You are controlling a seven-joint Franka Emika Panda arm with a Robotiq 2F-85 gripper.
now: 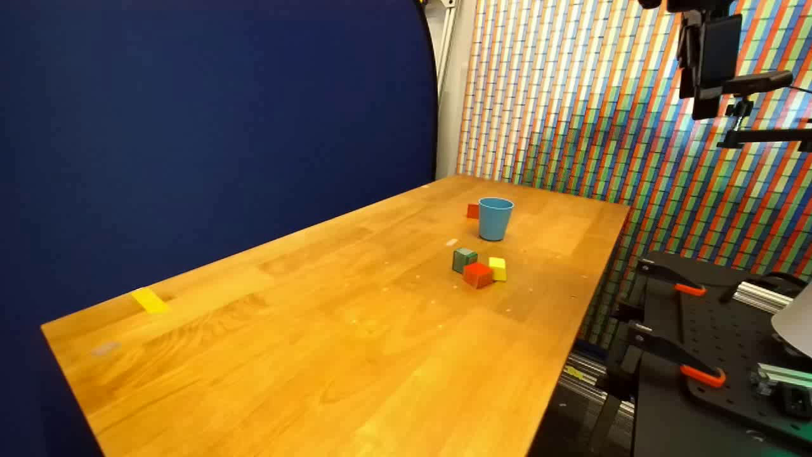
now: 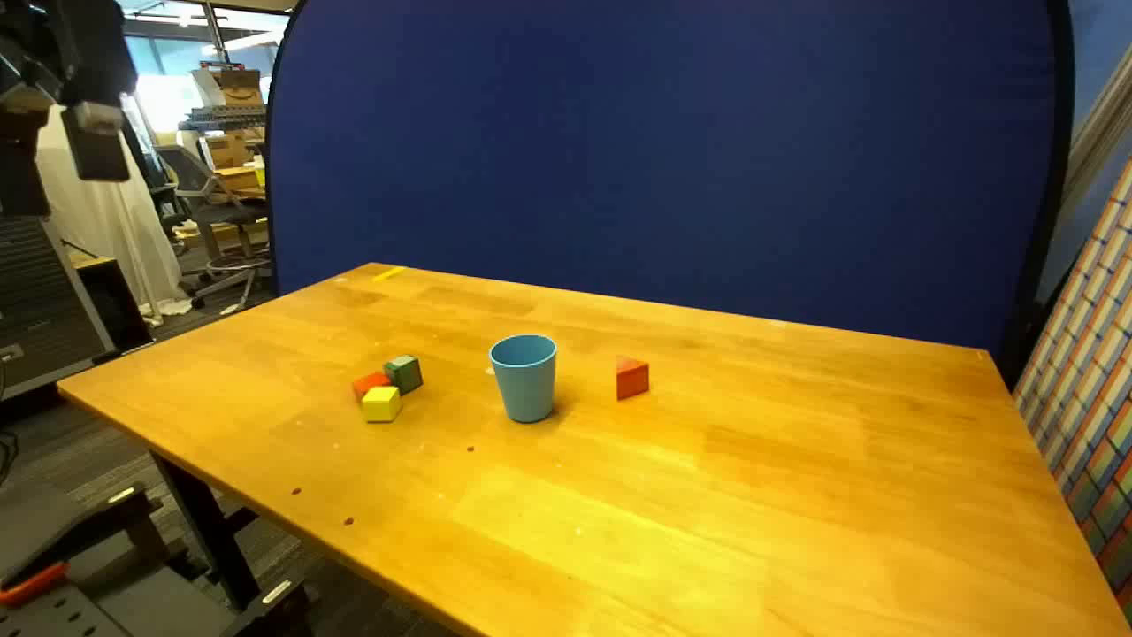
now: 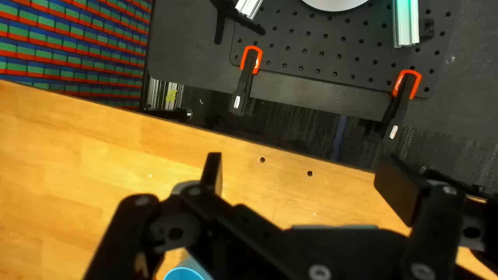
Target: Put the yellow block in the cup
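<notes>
The small yellow block point(image 1: 498, 269) sits on the wooden table, close beside a red-orange block and a green block; it also shows in an exterior view point(image 2: 381, 404). It does not show in the wrist view. The light-blue cup point(image 1: 494, 219) stands upright a short way from the blocks, also in an exterior view point(image 2: 528, 380). Its rim point(image 3: 184, 273) shows at the bottom of the wrist view, partly hidden by the gripper. My gripper point(image 3: 305, 181) is open and empty, high above the table's robot-side edge. It is at the top of both exterior views point(image 1: 704, 76) point(image 2: 62, 159).
The red-orange block point(image 1: 478, 275) and green block point(image 1: 465, 260) crowd the yellow block. Another red-orange piece point(image 2: 632, 378) lies beyond the cup. A flat yellow strip point(image 1: 150, 300) lies at the table's far edge. Orange-tipped clamps point(image 3: 249, 74) are on the black robot stand.
</notes>
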